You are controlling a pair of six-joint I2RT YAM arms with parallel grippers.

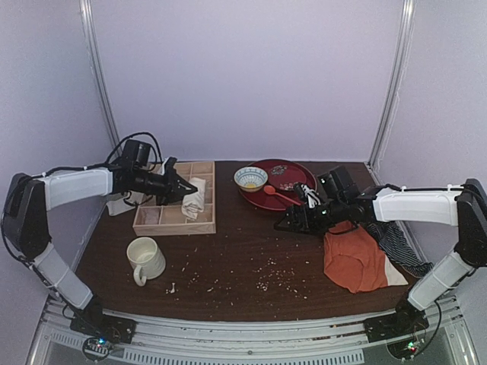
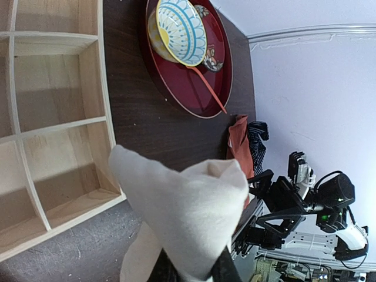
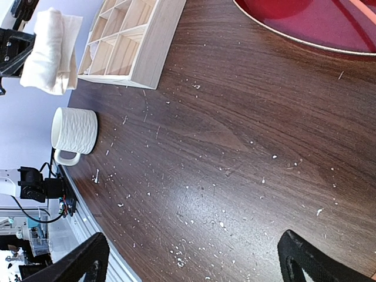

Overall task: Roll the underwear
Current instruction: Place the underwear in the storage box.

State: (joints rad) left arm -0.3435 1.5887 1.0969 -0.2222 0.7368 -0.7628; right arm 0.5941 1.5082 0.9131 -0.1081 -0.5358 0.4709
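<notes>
The cream underwear (image 1: 195,198) is rolled into a bundle and held by my left gripper (image 1: 183,192) above the wooden compartment box (image 1: 176,220). In the left wrist view the cream roll (image 2: 191,205) fills the lower middle and hides the fingertips. It also shows in the right wrist view (image 3: 50,50) at the top left. My right gripper (image 1: 288,222) is open and empty, low over the bare table at the middle right; its two fingertips (image 3: 88,258) stand far apart.
A white mug (image 1: 144,258) stands at the front left. A red tray (image 1: 278,182) with a patterned bowl (image 1: 250,178) and a red spoon sits at the back. An orange-red garment (image 1: 356,258) and a dark striped cloth (image 1: 396,245) lie at the right. Crumbs dot the table.
</notes>
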